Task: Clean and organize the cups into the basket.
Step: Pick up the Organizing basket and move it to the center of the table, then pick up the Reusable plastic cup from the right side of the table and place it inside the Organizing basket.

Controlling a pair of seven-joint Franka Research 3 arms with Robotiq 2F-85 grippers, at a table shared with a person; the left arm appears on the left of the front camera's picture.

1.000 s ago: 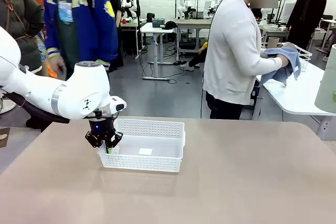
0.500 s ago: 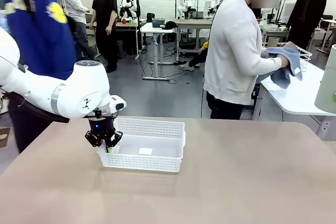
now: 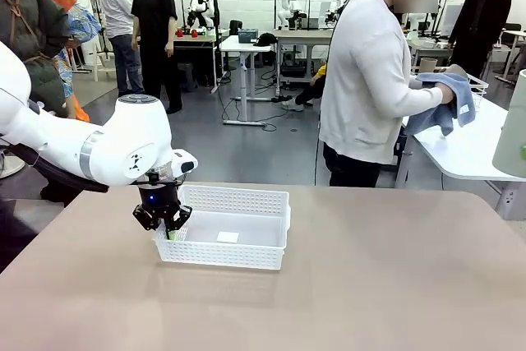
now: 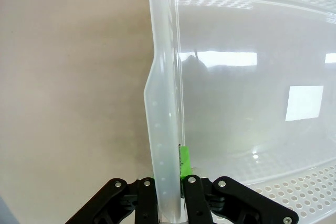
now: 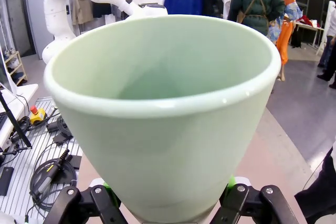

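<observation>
The white lattice basket [image 3: 238, 240] sits on the tan table [image 3: 370, 285] with a blank white sticker [image 4: 304, 102] on its floor. The left gripper [image 4: 169, 184] pinches the basket's left wall. The right gripper [image 5: 168, 203] clasps the mint green cup [image 5: 157, 114] near its narrow end. Beyond the table, a person [image 3: 370, 80] handles a blue cloth [image 3: 448, 100].

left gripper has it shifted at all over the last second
No. The left gripper stays clamped on the white basket's left wall, at the same spot against the table's far edge.
</observation>
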